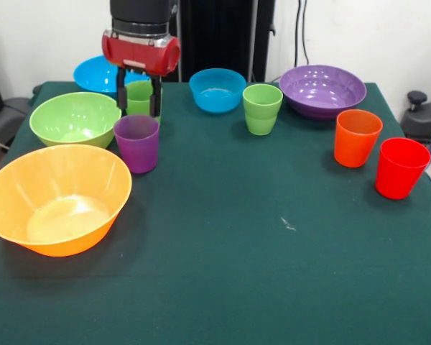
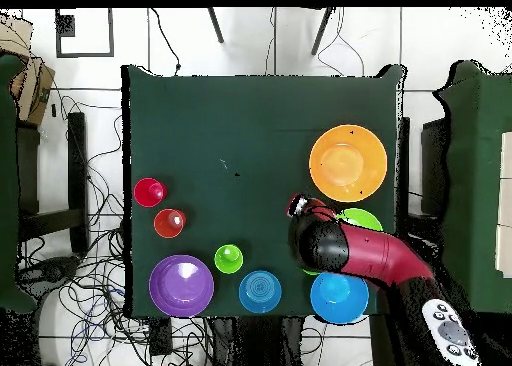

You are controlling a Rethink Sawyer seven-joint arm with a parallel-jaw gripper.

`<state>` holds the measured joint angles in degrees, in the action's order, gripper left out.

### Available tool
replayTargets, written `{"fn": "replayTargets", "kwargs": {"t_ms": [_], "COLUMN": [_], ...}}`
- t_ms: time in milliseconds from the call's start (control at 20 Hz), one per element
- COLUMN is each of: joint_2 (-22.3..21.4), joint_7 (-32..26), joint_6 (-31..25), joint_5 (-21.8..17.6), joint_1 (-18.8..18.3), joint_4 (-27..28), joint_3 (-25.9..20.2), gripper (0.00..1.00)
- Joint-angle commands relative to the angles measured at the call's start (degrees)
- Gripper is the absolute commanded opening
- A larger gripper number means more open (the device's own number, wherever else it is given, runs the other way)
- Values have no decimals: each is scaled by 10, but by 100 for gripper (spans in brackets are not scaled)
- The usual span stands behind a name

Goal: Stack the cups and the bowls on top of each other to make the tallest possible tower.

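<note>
My gripper has its fingers spread above an upright purple plastic tumbler, probably not yet clamped; the lime green plastic tumbler sits at its 12 o'clock.

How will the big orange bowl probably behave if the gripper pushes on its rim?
The orange bowl looks like thin glossy plastic, so probably light and stiff. Its sides slope out to a wide rim, so a push there may tilt it. On the green cloth it might drag rather than slide.
</note>
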<state>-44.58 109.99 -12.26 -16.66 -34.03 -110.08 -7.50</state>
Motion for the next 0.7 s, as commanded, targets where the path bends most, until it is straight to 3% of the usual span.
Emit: {"fn": "replayTargets", "kwargs": {"t_ms": [50, 250, 400, 700], "joint_2": [-44, -77, -59, -4], "joint_7": [22, 20, 14, -12], "joint_6": [7, 2, 5, -46], "joint_5": [-24, -17, -18, -9], "joint_1": [-8, -18, -27, -18], "joint_4": [-67, -98, -89, 16], "joint_3": [-50, -62, -72, -71], "gripper": [100, 100, 100, 100]}}
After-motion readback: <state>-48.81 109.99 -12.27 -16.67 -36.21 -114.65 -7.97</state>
